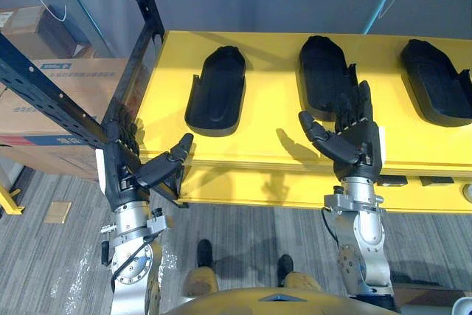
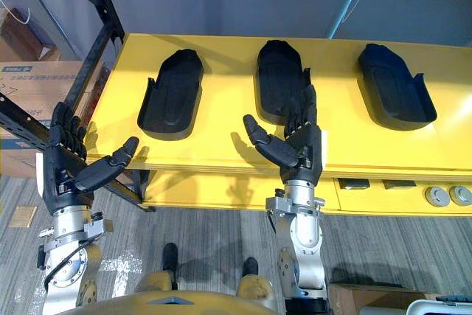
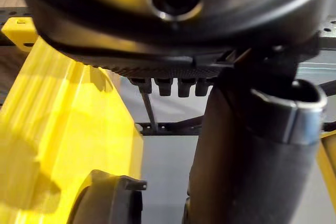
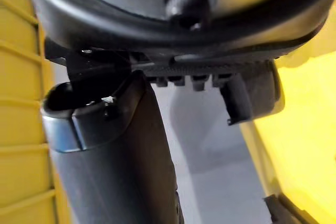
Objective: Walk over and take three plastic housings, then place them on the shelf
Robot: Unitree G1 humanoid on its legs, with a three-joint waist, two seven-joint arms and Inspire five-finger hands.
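The left hand (image 1: 119, 171) is raised at the near left corner of the yellow table (image 1: 273, 151), fingers straight, thumb spread wide, holding nothing; the right hand (image 1: 361, 142) is raised at the table's front edge, palm turned inward, fingers likewise straight and empty; its fingertips overlap the near end of the middle housing (image 1: 323, 71) in the head views, though whether they touch it cannot be told.

Beyond the hands, all three black housings lie on the table, well apart in a row: the left housing (image 1: 217, 90), the middle one, and the right housing (image 1: 435, 82); each rests hollow side up, long axis pointing away from the robot, with low walls along its sides and a rounded far end.

They look like thin moulded shells: probably light and stiff, with a smooth, somewhat slippery finish; a sound hold would be across the narrow width, or thumb inside the hollow at the near end with fingers under the rim; squeezing the walls hard might flex them.

To the far left stand a dark rack (image 1: 51, 97) and cardboard boxes (image 1: 44, 112).
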